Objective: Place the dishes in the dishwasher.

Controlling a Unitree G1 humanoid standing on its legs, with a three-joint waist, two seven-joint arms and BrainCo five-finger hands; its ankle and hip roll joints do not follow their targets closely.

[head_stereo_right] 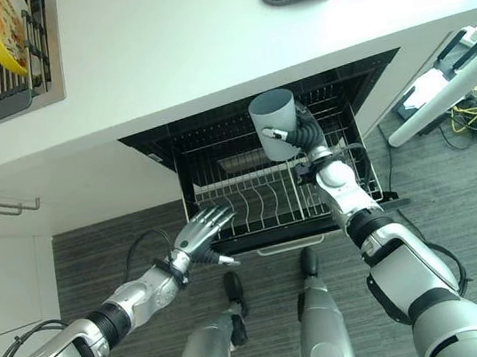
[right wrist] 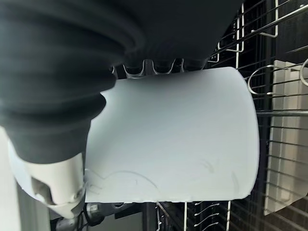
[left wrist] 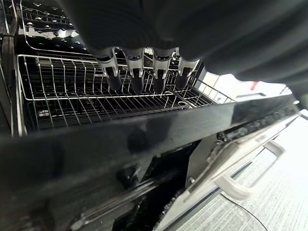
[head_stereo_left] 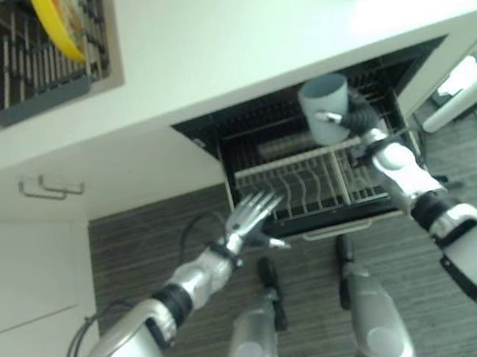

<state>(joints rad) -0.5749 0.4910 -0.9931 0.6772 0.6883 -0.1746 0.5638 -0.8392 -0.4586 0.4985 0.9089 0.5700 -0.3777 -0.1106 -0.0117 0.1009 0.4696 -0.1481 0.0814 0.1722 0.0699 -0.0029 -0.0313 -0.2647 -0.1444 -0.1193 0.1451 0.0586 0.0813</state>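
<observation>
One cup (head_stereo_right: 274, 125) hides right hand (head_stereo_right: 305, 133) fingers; left hand (head_stereo_right: 200, 233) open.

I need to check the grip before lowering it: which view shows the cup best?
The right eye view: the whole grey cup shows, open end up, in the right hand above the dishwasher rack. The left eye view shows much the same; the right wrist view shows its side up close.

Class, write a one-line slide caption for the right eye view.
Right hand holds a grey cup above the open dishwasher rack; left hand hovers open nearby.
</observation>
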